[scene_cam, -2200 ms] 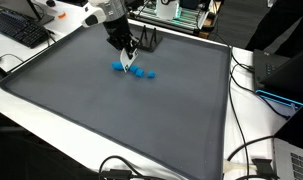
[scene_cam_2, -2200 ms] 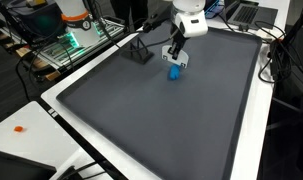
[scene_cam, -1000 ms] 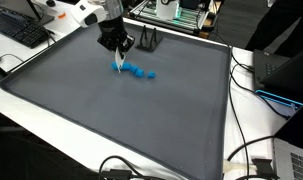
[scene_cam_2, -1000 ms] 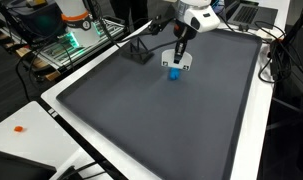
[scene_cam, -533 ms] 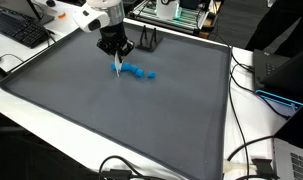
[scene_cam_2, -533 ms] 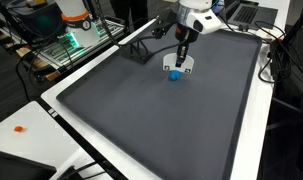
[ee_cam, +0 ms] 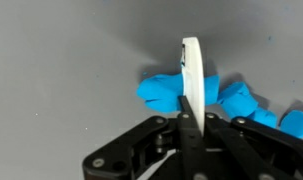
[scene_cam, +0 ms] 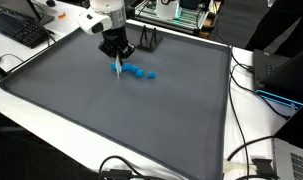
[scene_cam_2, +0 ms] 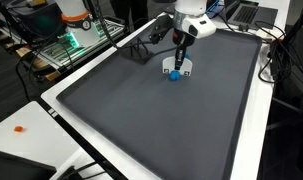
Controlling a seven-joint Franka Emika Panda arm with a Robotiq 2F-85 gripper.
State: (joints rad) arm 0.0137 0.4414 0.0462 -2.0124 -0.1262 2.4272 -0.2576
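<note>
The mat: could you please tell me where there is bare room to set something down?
The mat is bare from the blue pieces to its near edge. Crowded by the far edge: gripper, white piece, stand.

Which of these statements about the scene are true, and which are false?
1. The gripper is shut on a thin white tool. True.
2. The blue lumps lie in a bowl. False: they lie straight on the dark grey mat.
3. The white tool points down at the blue lumps. True.
4. The gripper grasps the black stand. False: the black stand sits apart, near the mat's edge.
</note>
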